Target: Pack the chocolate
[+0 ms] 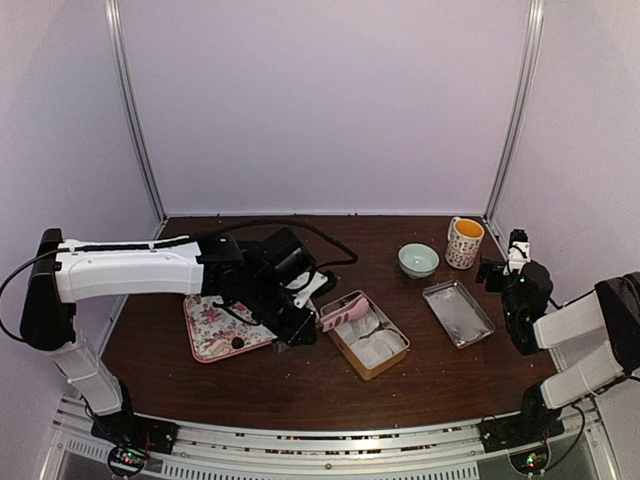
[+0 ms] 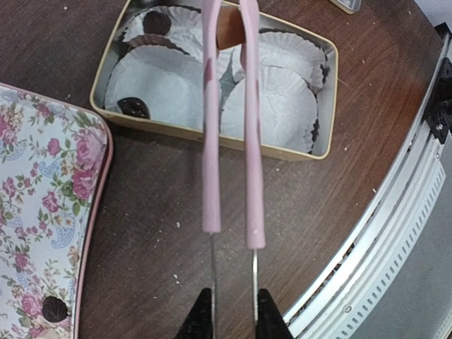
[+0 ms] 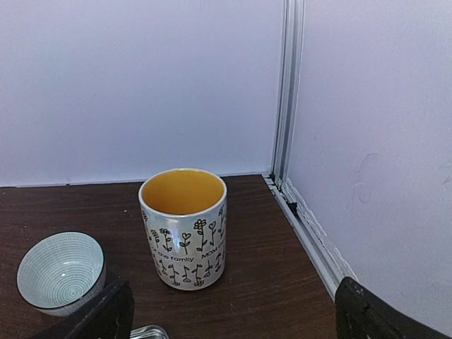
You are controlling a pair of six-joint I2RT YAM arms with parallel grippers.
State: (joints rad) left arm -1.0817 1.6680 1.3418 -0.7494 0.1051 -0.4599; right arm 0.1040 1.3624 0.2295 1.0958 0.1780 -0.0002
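Note:
My left gripper [image 2: 233,319] is shut on the metal ends of the pink tongs [image 2: 232,141]. The tongs reach out over the tan box [image 2: 212,137] of white paper cups. A tan-brown chocolate [image 2: 229,28] sits pinched between the tong arms near their far end, above the box. Two dark chocolates [image 2: 157,21] [image 2: 134,106] lie in cups at the box's left side. One dark chocolate [image 2: 54,308] lies on the floral tray [image 2: 42,212]. In the top view the left gripper [image 1: 297,312] is between the floral tray [image 1: 207,318] and the box [image 1: 352,362]. My right gripper [image 1: 500,268] is open and empty at the far right.
A flowered mug [image 3: 183,226] with a yellow inside stands at the back right corner. A pale green bowl [image 3: 60,272] stands to its left, and a small metal tray [image 1: 457,313] lies in front of them. White walls enclose the table.

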